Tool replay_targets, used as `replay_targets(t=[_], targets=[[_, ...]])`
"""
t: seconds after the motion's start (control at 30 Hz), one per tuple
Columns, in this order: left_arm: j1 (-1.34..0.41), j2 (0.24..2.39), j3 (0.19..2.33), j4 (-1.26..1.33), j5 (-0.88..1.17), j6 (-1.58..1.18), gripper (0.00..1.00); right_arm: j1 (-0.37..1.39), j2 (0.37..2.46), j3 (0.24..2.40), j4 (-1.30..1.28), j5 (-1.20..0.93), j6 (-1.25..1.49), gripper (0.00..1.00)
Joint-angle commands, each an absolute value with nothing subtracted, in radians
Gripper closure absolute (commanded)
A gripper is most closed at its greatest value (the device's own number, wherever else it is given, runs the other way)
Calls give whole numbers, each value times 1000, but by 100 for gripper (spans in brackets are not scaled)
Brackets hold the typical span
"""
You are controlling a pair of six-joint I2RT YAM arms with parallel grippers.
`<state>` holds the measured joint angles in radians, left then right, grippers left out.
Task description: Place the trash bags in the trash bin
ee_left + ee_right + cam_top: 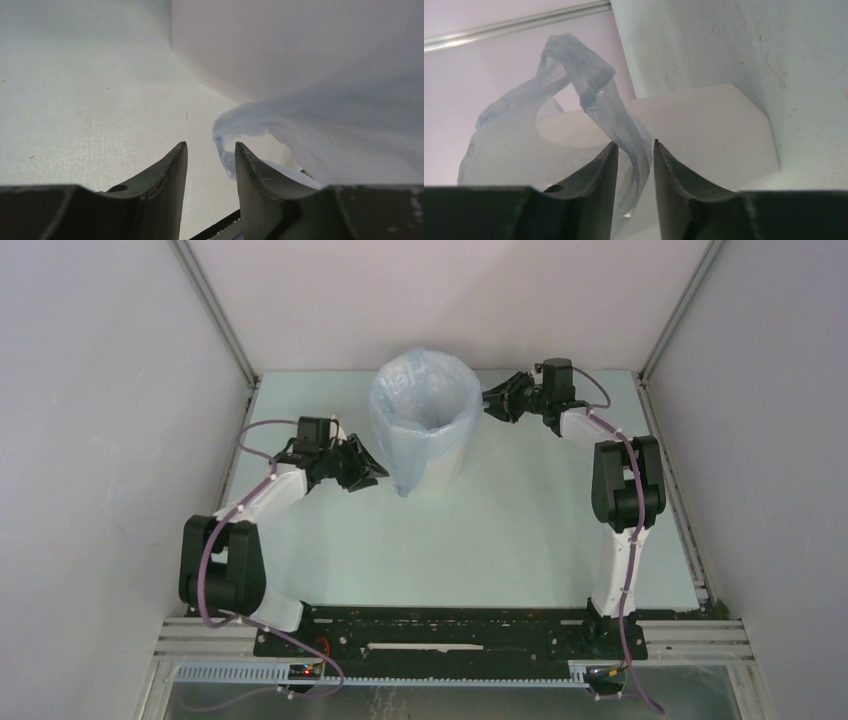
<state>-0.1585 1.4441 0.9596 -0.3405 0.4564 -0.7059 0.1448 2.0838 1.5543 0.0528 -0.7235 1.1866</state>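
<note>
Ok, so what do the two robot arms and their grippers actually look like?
Both the left arm and right arm have white links between chunky black joint housings, with a mauve cable looping along each. The left gripper and right gripper are black; their fingers are dark and curved, tapering to narrow tips.

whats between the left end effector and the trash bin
Only a short stretch of bare table in the top view. The left wrist view shows the trash bag's loose edge hanging just ahead of the left end effector, off the trash bin.
</note>
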Motion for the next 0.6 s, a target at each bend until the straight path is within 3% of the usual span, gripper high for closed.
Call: replay_targets(t=[0.0,0.07,0.23,0.57], targets=[[-162,1521,1051,-268,477,-752,58,168,2109,1519,119,-719,1251,66],[-163,1556,1066,-250,484,-775,61,174,2100,1470,130,-702,1253,79],[-163,1596,1089,-214,493,-804,64,206,2085,1433,99,-681,1202,90],[-163,1575,1069,-235,480,-779,64,245,2122,1456,-119,-585,1006,94]])
